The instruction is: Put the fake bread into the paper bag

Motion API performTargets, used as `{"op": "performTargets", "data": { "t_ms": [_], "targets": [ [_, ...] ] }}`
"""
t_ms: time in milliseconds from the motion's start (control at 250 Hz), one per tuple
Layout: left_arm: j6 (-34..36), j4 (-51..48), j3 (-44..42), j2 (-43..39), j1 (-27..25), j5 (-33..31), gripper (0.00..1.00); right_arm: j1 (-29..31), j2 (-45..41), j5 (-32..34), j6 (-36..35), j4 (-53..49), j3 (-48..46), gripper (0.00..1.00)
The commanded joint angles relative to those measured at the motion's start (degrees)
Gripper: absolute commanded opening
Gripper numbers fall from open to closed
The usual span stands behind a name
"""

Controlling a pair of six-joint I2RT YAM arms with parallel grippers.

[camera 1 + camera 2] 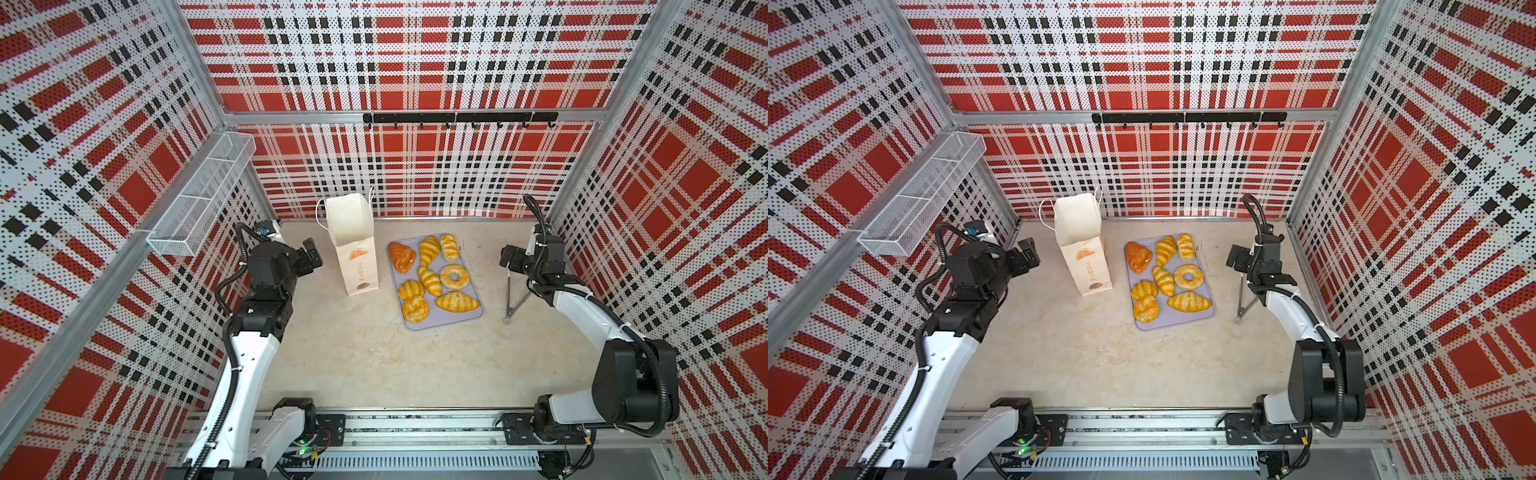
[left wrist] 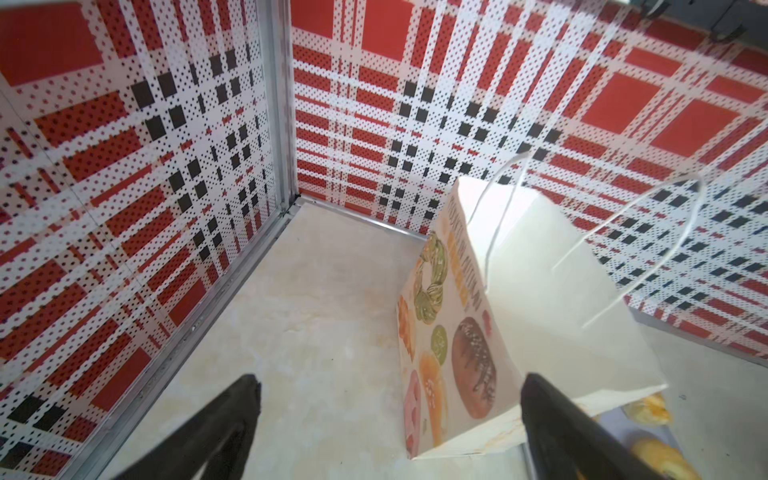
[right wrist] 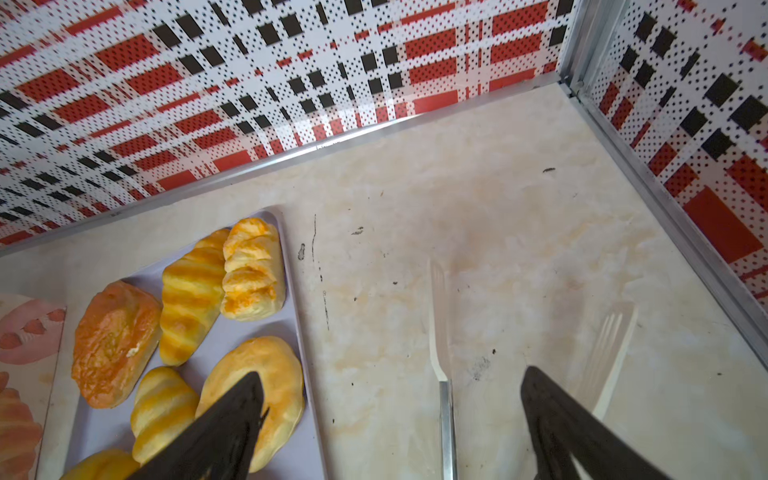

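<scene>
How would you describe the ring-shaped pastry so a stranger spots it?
In a top view, find the lilac tray right of the standing paper bag. Along the tray's right edge, midway, lies the bagel. It alone has a hole through its middle; its neighbours are striped croissants.

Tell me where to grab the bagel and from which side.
Take the bagel from straight above, probably one finger in its hole, one outside the ring toward the tray edge: it lies flat, and a croissant crowds its other side.
</scene>
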Motion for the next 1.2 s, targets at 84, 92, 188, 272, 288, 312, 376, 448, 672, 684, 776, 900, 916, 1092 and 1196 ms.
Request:
{"op": "performTargets", "data": {
  "t_ms": [84,92,188,272,288,312,376,448,672,684,776,900,916,1092,1196],
  "targets": [
    [-2.89,-12.44,14.16,9.55,-3.63,-0.8,0.99,-0.11,2.02,3.28,-2.11,-7.02,4.93,0.95],
    [-2.98,-12.78,14.75,10.02,-3.71,-0.71,0.98,-0.11,2.01,3.35,-2.13,-7.12,5.07,0.95],
    [-3.67,-16.78,21.23,15.53,-4.43,-0.52,0.96,-0.07,2.14,4.21,-2.52,-8.44,5.79,0.94],
    [-4.27,-19.87,25.56,20.12,-5.15,-1.06,0.91,-0.1,1.79,5.2,-2.44,-9.22,5.64,0.94],
    [-4.26,-20.16,26.19,20.88,-5.26,-0.99,0.89,-0.1,1.71,5.3,-2.35,-9.32,5.59,0.94],
    [-4.4,-20.55,27.04,21.9,-5.4,-0.74,0.88,-0.05,1.59,5.49,-2.18,-9.54,5.43,0.95],
    [-4.97,-21.8,29.01,24.69,-5.46,-0.6,0.82,-0.07,1.32,5.69,-1.75,-10.18,5.17,0.94],
    [-5.74,-23.59,31.22,27.51,-5.43,-0.74,0.77,0.02,0.98,5.91,-1.23,-10.83,4.94,0.95],
    [-7.47,-24.63,35.02,33.6,-5.6,0.45,0.64,-0.03,-0.12,7.31,-0.42,-12.99,4.22,0.94],
    [-7.59,-24.67,35.13,33.94,-5.53,0.51,0.64,0.02,-0.19,7.42,-0.46,-13.18,4.19,0.94],
    [-8.38,-24.63,36.27,36.1,-5.25,1.69,0.59,0.05,-0.78,7.88,-0.51,-14.33,4.22,0.94],
    [-8.87,-24.72,37.68,38.67,-5.3,2.9,0.45,-0.02,-1.48,7.85,-0.56,-15.8,4.33,0.94],
    [-8.85,-24.71,37.93,38.88,-5.24,2.89,0.44,0.01,-1.55,8.85,-0.52,-16.03,4.33,0.94],
    [-9.17,-24.68,38.16,39.71,-4.84,2.43,0.33,0.01,-2.89,10.35,0.36,-18.89,3.32,0.94],
    [-9.55,-23.88,37.5,39.32,-3.56,3.95,0.24,0.02,-3.35,10.77,1.33,-20.31,2.79,0.94]
  ]
}}
